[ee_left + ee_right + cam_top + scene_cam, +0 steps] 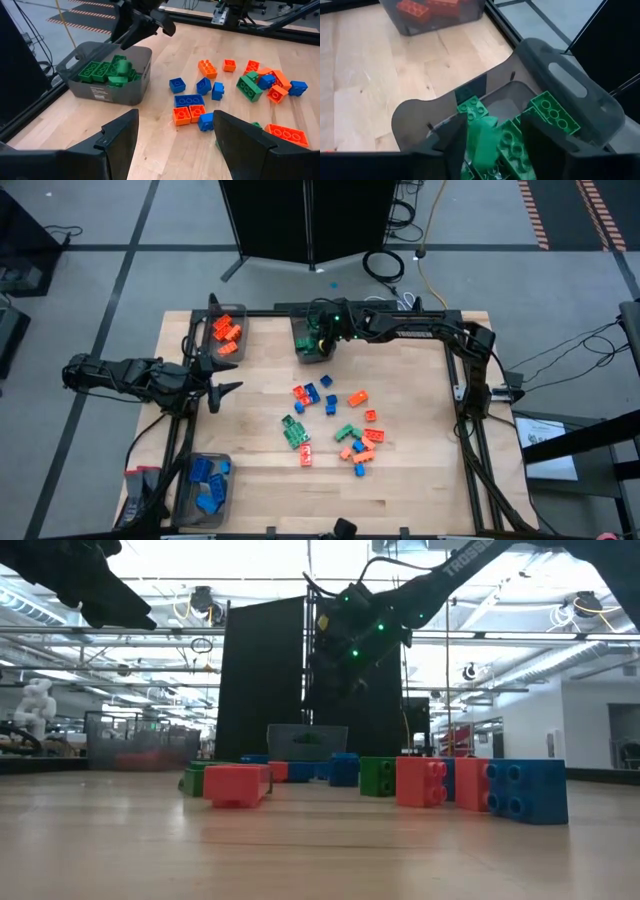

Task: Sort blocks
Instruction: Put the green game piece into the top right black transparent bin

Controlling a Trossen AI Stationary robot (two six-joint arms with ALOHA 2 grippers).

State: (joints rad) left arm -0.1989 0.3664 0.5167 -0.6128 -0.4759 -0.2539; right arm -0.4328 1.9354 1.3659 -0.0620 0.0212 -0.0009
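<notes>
Blocks: a green block (482, 142) sits between the right gripper's (492, 145) parting fingers above the green bin (580, 100); release fully, lift straight.

Wooden table (420, 480) carries three bins (312, 345) and scattered blocks (335, 425).

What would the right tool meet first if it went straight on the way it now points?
Most likely the green blocks in the bin directly below it. The right tool hangs over that bin, fingers open, with a green block blurred between them, seemingly dropping. Depth is unclear.
</notes>
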